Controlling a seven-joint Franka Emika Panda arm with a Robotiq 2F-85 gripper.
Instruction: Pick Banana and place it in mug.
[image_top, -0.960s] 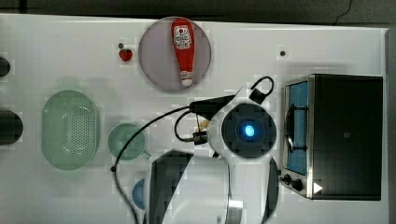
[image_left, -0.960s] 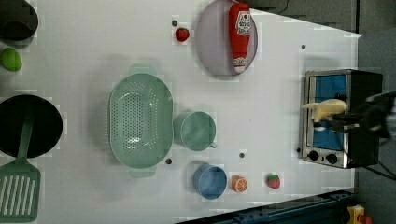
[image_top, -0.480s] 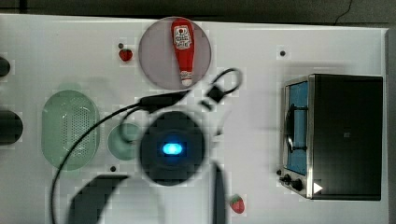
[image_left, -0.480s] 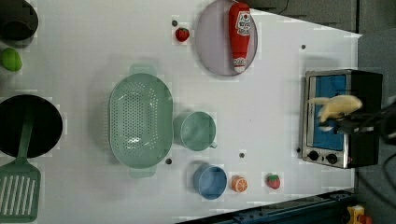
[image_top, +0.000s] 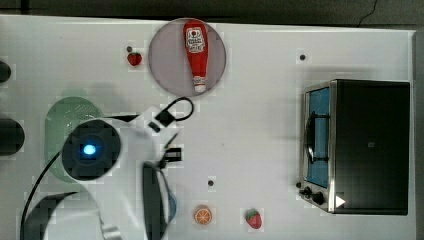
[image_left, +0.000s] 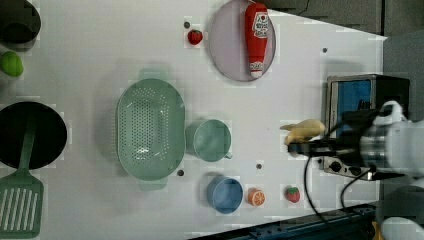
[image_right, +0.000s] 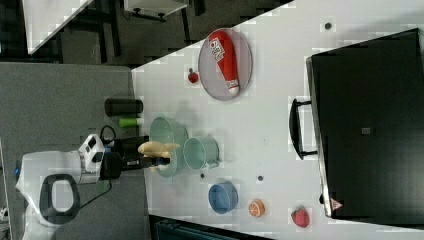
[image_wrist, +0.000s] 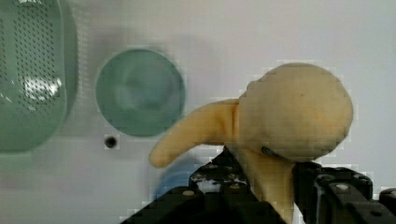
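We're seeing the gripper (image_left: 295, 148) carrying the banana (image_left: 303, 131), jaws clenched on it. In the wrist view the banana (image_wrist: 280, 116) is sitting pinched between the black fingers (image_wrist: 224, 186), its stem end pointing toward the mug (image_wrist: 140, 92). It's hanging in the air, off the table (image_left: 100, 50). In the left view it's showing well to the mug's (image_left: 209, 140) right, in front of the toaster oven (image_left: 357, 100). In the right view the banana (image_right: 156, 148) is overlapping the green perforated basket (image_right: 167, 131), to the left of the mug (image_right: 201, 152). The mug is standing upright, just beside the basket (image_left: 149, 129). We're also seeing a blue bowl (image_left: 225, 194), an orange slice (image_left: 256, 196) and a ketchup bottle (image_left: 256, 37) lying on a plate (image_left: 225, 45).
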